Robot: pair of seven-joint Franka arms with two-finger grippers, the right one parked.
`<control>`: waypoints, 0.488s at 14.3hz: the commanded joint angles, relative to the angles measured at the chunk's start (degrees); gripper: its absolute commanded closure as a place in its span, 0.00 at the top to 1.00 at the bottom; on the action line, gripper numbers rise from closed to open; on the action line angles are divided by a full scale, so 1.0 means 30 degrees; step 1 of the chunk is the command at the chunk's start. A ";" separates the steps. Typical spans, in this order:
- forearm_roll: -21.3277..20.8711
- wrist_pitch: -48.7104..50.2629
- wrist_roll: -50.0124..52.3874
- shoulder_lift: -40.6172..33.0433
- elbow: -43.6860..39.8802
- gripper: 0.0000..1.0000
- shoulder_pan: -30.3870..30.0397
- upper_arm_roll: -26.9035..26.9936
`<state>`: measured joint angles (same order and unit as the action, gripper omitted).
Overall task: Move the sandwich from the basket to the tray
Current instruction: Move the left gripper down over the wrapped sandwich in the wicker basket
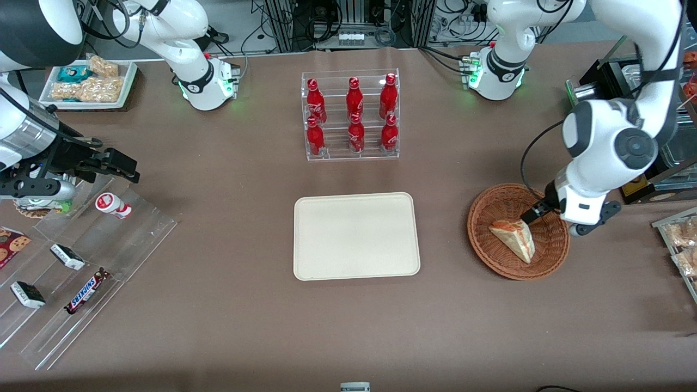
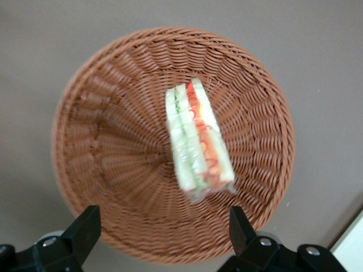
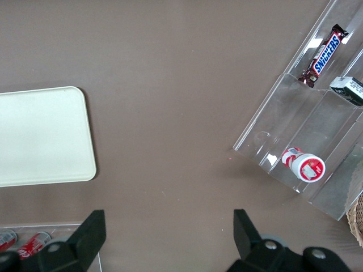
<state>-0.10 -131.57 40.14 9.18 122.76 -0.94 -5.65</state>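
The sandwich lies in the reddish-brown wicker basket, toward the working arm's end of the table. In the left wrist view the sandwich shows its white bread with green and orange-red layers, resting on the basket's woven floor. My gripper hangs over the basket, above the sandwich and apart from it. Its fingers are spread wide and hold nothing. The cream tray lies flat mid-table, bare.
A clear rack of red bottles stands farther from the front camera than the tray. Clear racks with snack bars lie toward the parked arm's end. Bagged snacks and a black box sit beside the basket.
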 commanded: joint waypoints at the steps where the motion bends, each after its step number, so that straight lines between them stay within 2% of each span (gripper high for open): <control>1: -0.0199 -0.0906 0.1355 0.0775 -0.0138 1.00 0.0255 0.0007; 7: -0.0288 -0.3689 0.1326 0.2240 -0.0196 1.00 0.0256 0.0007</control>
<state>-0.13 -140.79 42.75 14.71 122.73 -0.50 -5.74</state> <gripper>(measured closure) 0.000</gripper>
